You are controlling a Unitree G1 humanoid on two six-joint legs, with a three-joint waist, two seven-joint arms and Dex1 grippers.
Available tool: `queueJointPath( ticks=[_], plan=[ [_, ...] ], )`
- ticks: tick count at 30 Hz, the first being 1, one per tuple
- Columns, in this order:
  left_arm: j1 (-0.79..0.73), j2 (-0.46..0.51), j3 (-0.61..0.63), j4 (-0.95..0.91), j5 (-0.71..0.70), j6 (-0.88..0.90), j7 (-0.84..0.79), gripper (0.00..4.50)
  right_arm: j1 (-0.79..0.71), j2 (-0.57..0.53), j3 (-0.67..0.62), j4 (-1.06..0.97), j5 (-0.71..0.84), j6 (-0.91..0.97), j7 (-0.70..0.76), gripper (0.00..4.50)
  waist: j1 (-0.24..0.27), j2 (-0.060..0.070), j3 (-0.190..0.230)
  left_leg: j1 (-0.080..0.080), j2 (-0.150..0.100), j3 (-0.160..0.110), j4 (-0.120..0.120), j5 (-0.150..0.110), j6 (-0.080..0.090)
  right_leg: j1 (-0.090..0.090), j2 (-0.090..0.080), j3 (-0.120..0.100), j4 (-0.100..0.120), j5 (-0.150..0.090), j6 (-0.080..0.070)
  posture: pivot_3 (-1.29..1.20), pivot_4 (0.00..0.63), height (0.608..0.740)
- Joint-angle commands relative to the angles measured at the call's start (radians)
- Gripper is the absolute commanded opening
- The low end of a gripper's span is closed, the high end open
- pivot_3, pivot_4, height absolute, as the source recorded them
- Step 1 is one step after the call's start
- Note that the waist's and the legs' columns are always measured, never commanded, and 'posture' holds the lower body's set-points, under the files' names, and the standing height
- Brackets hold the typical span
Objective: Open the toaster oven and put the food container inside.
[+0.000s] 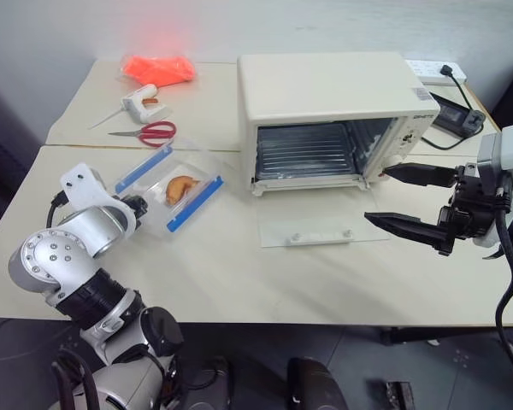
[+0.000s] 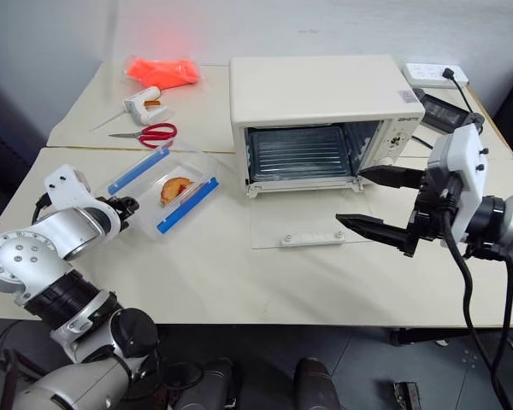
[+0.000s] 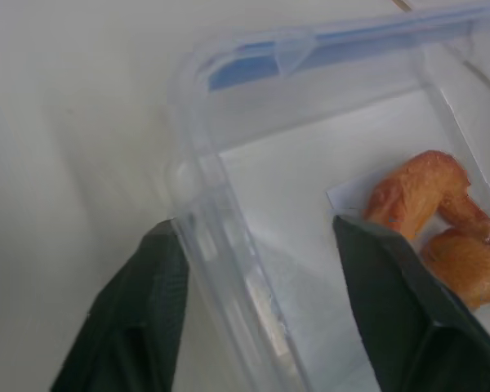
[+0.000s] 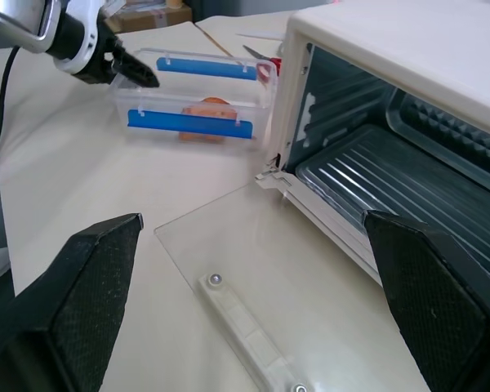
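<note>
On the pale surface [image 1: 239, 282] the food container [image 1: 173, 188] lies left of the toaster oven [image 1: 333, 115], whose glass door [image 1: 321, 229] lies flat, open. Straddling the container's near wall, the left pincer [image 3: 257, 237] has its fingers apart, one inside, one outside. Scissors [image 1: 147, 131], a white tool [image 1: 138, 101] and an orange bag [image 1: 159, 67] lie behind. Right of the door, the right pincer [image 1: 402, 198] hangs spread wide, empty.

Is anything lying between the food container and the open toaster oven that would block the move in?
Nothing visible blocks it. The food container sits left of the toaster oven, with bare table between. The glass door lies flat open in front, and the wire rack looks empty.
</note>
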Motion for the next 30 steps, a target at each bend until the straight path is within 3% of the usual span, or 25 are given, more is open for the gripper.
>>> queueJointPath(
  ticks=[1, 6, 13, 17, 21, 25, 30],
  plan=[
    [0.011, 0.045, -0.003, 0.002, -0.06, -0.008, 0.031, 1.57, -0.007, 0.005, -0.033, -0.031, 0.016, -0.021, -0.007, 4.5, 0.001, 0.0, 0.0, 0.0, 0.0, 0.0, 0.0, 0.0, 0.0, 0.0, 0.0, 0.0, 0.0, 0.0, 0.0, 0.0, 0.15, 0.74],
    [0.058, 0.181, -0.06, 0.056, -0.168, -0.008, 0.015, 0.31, -0.004, 0.001, -0.034, -0.023, 0.014, -0.022, 0.0, 4.5, -0.003, 0.0, 0.0, 0.001, 0.0, 0.001, 0.0, 0.0, 0.0, 0.0, 0.001, 0.001, 0.001, 0.0, 0.0, 0.0, 0.15, 0.74],
    [0.151, 0.553, -0.258, 0.098, -0.423, -0.008, -0.209, 0.31, 0.01, -0.021, -0.053, 0.017, 0.056, 0.038, 0.019, 4.5, -0.008, 0.0, 0.0, 0.0, 0.001, 0.001, -0.001, 0.0, -0.001, -0.002, 0.001, 0.002, 0.001, 0.0, -0.001, 0.0, 0.15, 0.74],
    [0.184, 0.665, -0.34, 0.114, -0.65, -0.008, -0.238, 0.31, 0.027, -0.016, -0.053, 0.011, 0.031, 0.029, 0.009, 4.5, 0.002, 0.0, 0.0, 0.0, 0.002, -0.001, -0.001, 0.0, 0.0, -0.001, -0.003, 0.001, 0.0, 0.0, -0.001, 0.0, 0.15, 0.74],
    [0.16, 0.719, -0.417, 0.165, -0.851, -0.008, -0.203, 0.31, 0.056, -0.003, -0.049, -0.015, 0.021, 0.02, -0.004, 4.5, -0.001, 0.0, 0.0, 0.0, 0.0, -0.002, -0.001, 0.001, 0.001, -0.001, -0.008, -0.001, 0.001, 0.0, -0.001, 0.0, 0.15, 0.74],
    [0.084, 0.714, -0.503, 0.227, -0.942, -0.015, -0.138, 0.31, 0.08, -0.001, -0.063, -0.038, 0.035, 0.03, -0.017, 4.5, -0.001, 0.0, 0.0, 0.0, 0.0, -0.002, -0.001, 0.001, 0.001, -0.001, -0.008, -0.002, 0.001, 0.0, -0.001, 0.0, 0.15, 0.74],
    [-0.062, 0.622, -0.649, 0.309, -0.97, -0.046, -0.093, 0.31, 0.147, -0.01, -0.109, -0.074, 0.03, 0.04, -0.027, 4.5, 0.004, 0.0, 0.0, 0.0, -0.002, -0.002, -0.001, 0.002, 0.002, 0.0, -0.008, -0.002, 0.001, 0.0, -0.001, 0.0, 0.15, 0.74]
  ],
)
